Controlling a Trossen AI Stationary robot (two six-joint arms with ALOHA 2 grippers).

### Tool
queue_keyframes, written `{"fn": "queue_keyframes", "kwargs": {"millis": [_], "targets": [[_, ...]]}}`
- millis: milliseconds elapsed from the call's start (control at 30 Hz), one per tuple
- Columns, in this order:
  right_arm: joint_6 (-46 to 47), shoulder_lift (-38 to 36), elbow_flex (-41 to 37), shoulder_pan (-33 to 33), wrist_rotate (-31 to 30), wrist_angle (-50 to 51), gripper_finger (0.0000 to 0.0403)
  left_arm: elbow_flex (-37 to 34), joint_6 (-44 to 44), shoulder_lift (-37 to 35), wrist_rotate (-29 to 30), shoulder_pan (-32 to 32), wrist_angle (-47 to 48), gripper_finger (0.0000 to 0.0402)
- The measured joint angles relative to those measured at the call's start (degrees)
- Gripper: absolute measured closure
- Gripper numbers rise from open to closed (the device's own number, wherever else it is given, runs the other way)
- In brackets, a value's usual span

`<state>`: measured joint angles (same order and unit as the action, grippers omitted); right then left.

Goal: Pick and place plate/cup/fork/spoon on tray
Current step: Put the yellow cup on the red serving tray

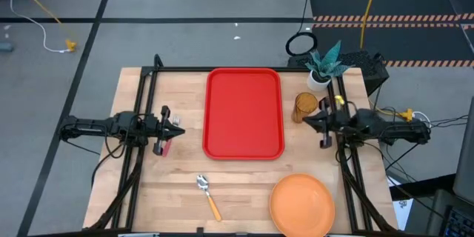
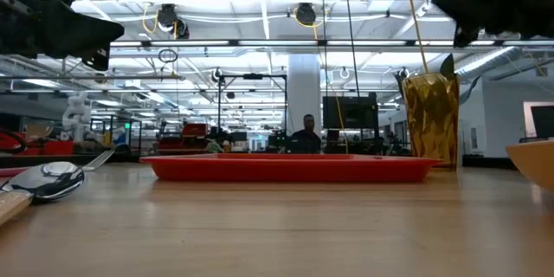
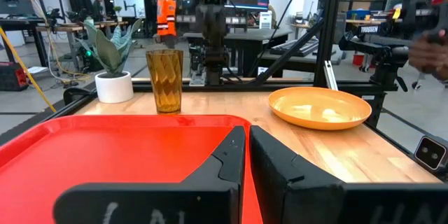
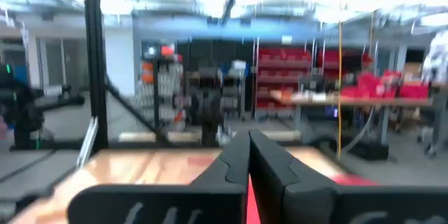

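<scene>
The red tray lies in the middle of the table and also shows in the low view. The amber cup stands upright just right of the tray. The orange plate lies at the near right. The spoon lies near the front edge, bowl toward the tray. The fork's pink-red handle shows on the table under my left arm; the rest is partly hidden. My left gripper is shut and empty, above the table left of the tray. My right gripper is shut and empty, beside the cup.
A white pot with a teal plant stands behind the cup at the far right. Black frame rails run along the table's left and right sides. People stand in the room beyond the table.
</scene>
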<state>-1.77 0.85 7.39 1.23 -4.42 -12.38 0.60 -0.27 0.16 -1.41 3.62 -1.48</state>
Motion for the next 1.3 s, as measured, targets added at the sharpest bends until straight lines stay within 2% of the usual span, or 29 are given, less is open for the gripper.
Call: {"fn": "queue_keyframes", "kwargs": {"millis": [133,267,400,700,800,1000,1100,1300], "targets": [[-1.93,2.71,7.7,0.0,-0.02,2.66,0.0403,0.0,0.0,-0.01,0.0,0.0,-0.02,0.0376],[-2.18,8.14,18.87,0.0,-0.17,8.0,0.0403,0.0,0.0,-0.02,0.0,0.02,0.0,0.0376],[-2.08,15.77,31.4,0.0,-0.34,17.52,0.0403,0.0,0.04,0.0,0.09,0.0,-0.04,0.0376],[1.47,32.36,56.57,0.0,-7.66,38.93,0.0403,0.0,0.02,0.0,0.09,0.0,-0.06,0.0376],[2.52,37.28,63.92,0.0,-7.92,45.66,0.0403,0.0,0.02,0.0,0.09,0.0,-0.06,0.0376],[5.81,46.68,76.75,-0.08,-8.09,58.98,0.0403,0.0,-0.14,-0.02,0.09,0.0,-0.04,0.0376],[7.01,51.15,82.55,-0.24,-10.74,66.51,0.0403,0.02,-0.22,0.0,0.09,0.0,-0.06,0.0376],[9.17,58.89,91.11,-2.73,-12.14,80.02,0.0403,0.0,-0.22,0.0,0.08,0.0,-0.06,0.0376]]}}
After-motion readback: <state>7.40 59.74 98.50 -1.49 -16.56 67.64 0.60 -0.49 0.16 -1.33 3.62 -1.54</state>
